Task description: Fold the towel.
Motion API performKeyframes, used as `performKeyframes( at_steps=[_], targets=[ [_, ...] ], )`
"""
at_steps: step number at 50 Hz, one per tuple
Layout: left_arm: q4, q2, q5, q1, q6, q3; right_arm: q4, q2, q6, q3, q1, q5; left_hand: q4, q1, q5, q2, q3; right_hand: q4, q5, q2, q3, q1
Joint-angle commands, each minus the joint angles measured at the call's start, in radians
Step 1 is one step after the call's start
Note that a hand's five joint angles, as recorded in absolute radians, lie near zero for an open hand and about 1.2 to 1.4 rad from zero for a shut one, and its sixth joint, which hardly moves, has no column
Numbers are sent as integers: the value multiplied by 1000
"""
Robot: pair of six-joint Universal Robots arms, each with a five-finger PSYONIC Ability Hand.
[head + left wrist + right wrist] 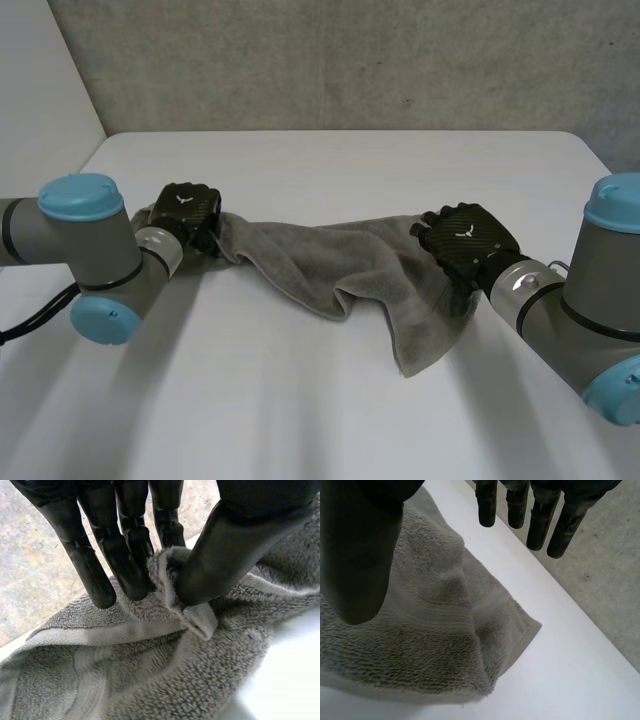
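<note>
A grey towel (320,260) lies bunched in a long band across the white table (350,170), between my two hands. My left hand (188,212) is at the towel's left end. In the left wrist view its thumb (235,545) and fingers (120,560) pinch a raised fold of the towel's (150,680) hemmed edge. My right hand (468,240) rests over the towel's right end. In the right wrist view its fingers (535,515) are straight and spread well apart from the thumb (355,555). The towel (430,630) lies under the thumb, with a corner pointing out beneath the fingers.
The table's far edge runs along a grey speckled wall (350,60). A pale wall (40,90) stands at the far left. Bare tabletop (570,675) extends in front of the towel and beyond the right hand's fingertips, up to the table edge.
</note>
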Motion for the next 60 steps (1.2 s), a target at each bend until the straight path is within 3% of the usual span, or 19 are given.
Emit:
performKeyframes(
  at_steps=[1,6,15,27,39,50,60],
  targets=[
    [-12,66,1,12,-6,-21,134,-87,87,16,1,-4,135,158,152,149,151,-83,-61,-63,-72,-53],
    [-12,132,7,21,-8,-60,146,-146,168,76,11,-32,144,167,160,158,160,-83,-61,-63,-72,-53],
    [-55,211,12,53,-5,-81,74,-223,112,232,31,-66,147,170,163,161,163,-83,-61,-63,-72,-53],
    [-150,215,13,90,-12,-103,-38,-208,84,340,118,-41,147,170,163,161,163,-46,-24,-26,-35,-17],
    [-152,263,19,90,-12,-176,-127,-81,78,345,271,39,147,170,163,161,163,-17,5,3,-6,13],
    [-152,275,19,115,-14,-183,-231,25,-4,291,256,137,147,170,163,161,163,42,64,62,53,71],
    [-150,281,19,147,-14,-185,-233,13,-55,286,212,191,147,170,163,161,163,45,67,65,56,74]
  ],
)
